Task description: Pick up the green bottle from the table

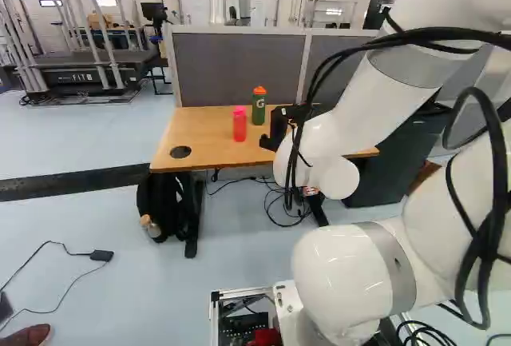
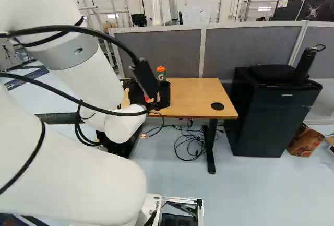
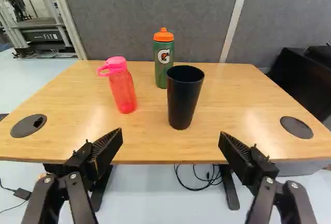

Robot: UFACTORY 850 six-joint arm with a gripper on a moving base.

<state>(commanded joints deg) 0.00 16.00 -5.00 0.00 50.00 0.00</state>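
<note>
You're at the approach: your black two-fingered gripper [image 3: 170, 137] is spread and empty. The orange-capped green bottle [image 3: 162, 66] stands on the wooden tabletop [image 3: 72, 100], behind the tapered black cup [image 3: 183, 100]; steer around that.

White arm [image 1: 363, 114]: smooth, glossy; rounded joints, grey bands [image 1: 394, 264]. Black cables [image 1: 485, 162] looped at right of left base view. Fingers [image 3: 103, 154] black, ribbed; screws [image 3: 269, 180] silvery.

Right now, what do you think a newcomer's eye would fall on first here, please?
Probably the white arm, looming large in both base views. Next, on the wooden table, the bright pink bottle beside a black cup, and the green bottle with its orange cap, partly behind that cup.
</note>
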